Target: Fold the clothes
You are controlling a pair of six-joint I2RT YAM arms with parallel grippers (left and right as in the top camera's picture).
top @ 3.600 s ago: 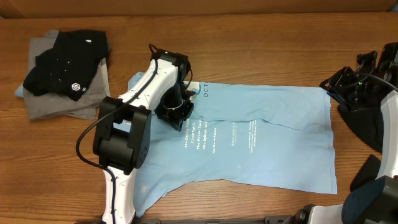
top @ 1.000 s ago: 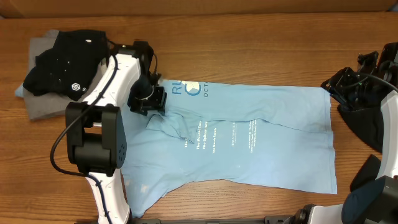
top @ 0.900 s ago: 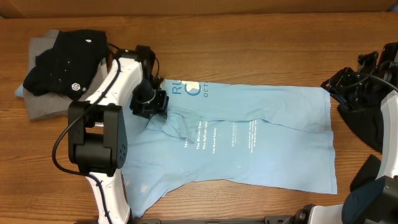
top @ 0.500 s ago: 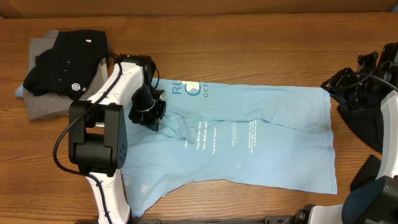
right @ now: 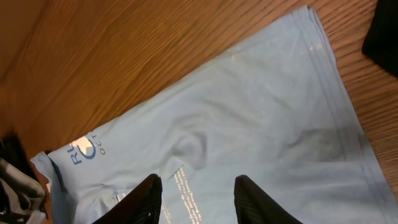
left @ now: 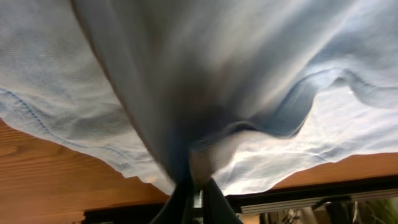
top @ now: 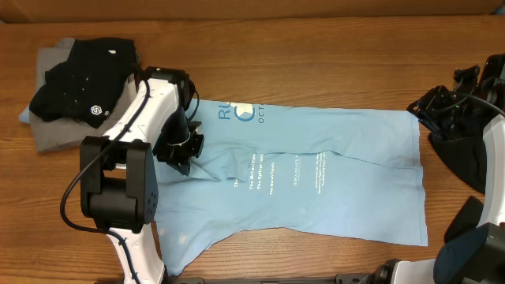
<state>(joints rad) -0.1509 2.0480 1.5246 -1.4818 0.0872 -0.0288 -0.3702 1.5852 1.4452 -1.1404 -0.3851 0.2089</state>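
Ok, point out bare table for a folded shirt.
Table bare along the far strip behind the T-shirt, and in the near-left corner in front of the pile. Crowded: left gripper pinching the T-shirt, right arm at right edge.

Left fingers (left: 178, 208) pinched together — right fingers (right: 261, 200) apart.

So the left pincer (top: 180, 151) is up over the left part of the T-shirt (top: 331, 189), with a fold of it caught between the fingers. The rest of the T-shirt runs off to that pincer's right, flat on the table (top: 316, 55). The pile of shirts (top: 79, 87) sits behind and left of it, near but not touching. The right pincer (right: 199, 186) hangs by the T-shirt's right end.
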